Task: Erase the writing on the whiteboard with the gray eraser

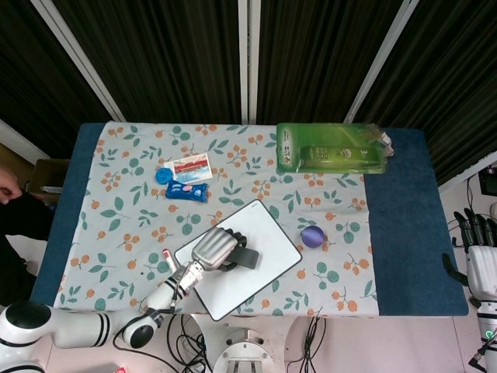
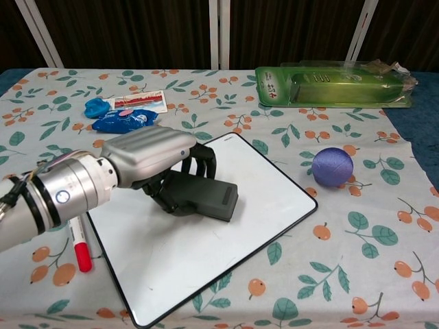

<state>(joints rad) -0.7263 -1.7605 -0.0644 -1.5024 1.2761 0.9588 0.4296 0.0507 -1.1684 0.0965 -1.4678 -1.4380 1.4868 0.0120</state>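
The left hand grips the gray eraser, fingers curled over its top, and presses it flat on the whiteboard near the board's middle, a little toward its left edge. The board lies tilted on the flowered cloth near the table's front edge, and its white face shows only faint marks. A red-capped marker lies on the cloth just beside the board's left edge, partly hidden by the forearm. A purple ball sits on the cloth near the board's right corner, apart from it. Toward the back left of the table are a blue packet, a blue lid and a small card; a green package lies along the back right edge. The right hand hangs off the table's right side, holding nothing, fingers straight and slightly apart.
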